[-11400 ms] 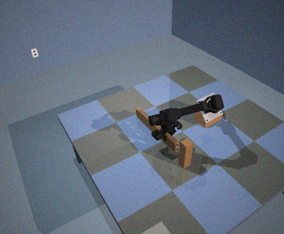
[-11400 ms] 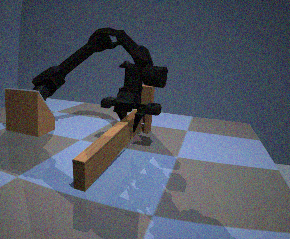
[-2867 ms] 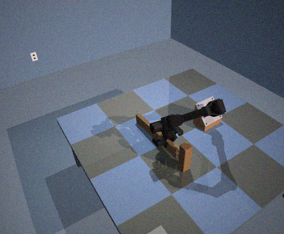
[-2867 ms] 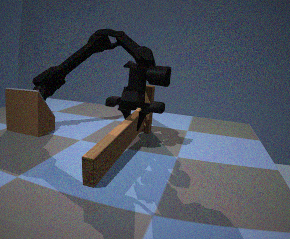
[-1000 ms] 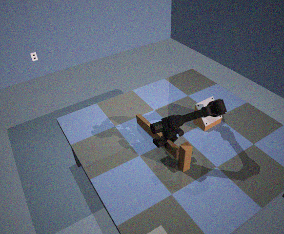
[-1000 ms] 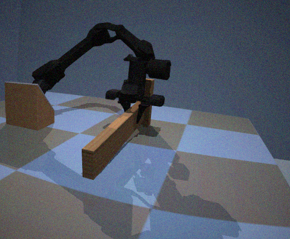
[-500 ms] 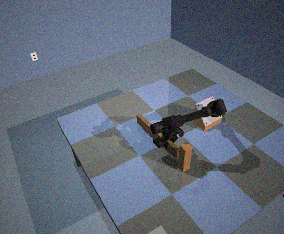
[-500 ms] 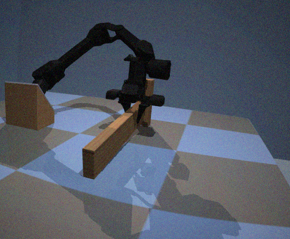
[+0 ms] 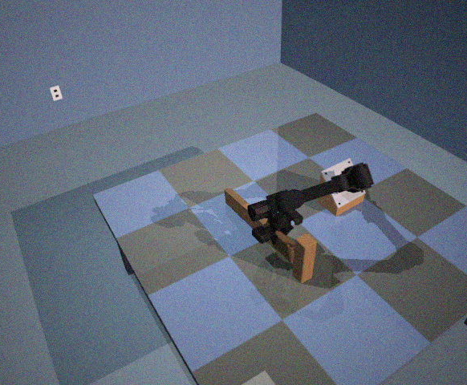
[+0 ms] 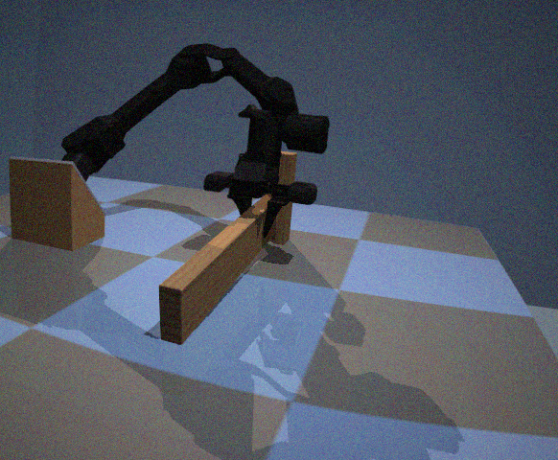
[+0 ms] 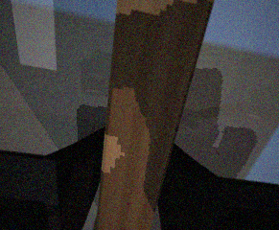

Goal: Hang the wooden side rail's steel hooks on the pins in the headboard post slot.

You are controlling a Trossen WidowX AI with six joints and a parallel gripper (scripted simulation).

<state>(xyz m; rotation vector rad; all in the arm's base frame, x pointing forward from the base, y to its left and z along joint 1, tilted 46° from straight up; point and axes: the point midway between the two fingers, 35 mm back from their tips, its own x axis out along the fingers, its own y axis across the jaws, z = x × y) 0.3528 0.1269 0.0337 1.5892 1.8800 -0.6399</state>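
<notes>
The wooden side rail [image 9: 236, 200] [image 10: 215, 269] [image 11: 127, 196] stands on its narrow edge, its far end at or very near the table. Its other end meets or nearly meets the slot side of the upright wooden headboard post [image 9: 304, 260] [image 10: 288, 171] and appears slightly raised. My gripper [image 10: 255, 219] [image 11: 133, 131] points down and is shut on the rail, nearer the post end, with one finger on each side. The steel hooks and the slot's pins cannot be made out, so I cannot tell whether the hooks sit on the pins.
A wooden wedge block [image 9: 350, 204] [image 10: 41, 205] with a pale sloping top stands beside the arm's base section. The arm arches over from it to the rail. The checkered table [image 9: 213, 306] [image 10: 413, 341] carries the arm's shadows.
</notes>
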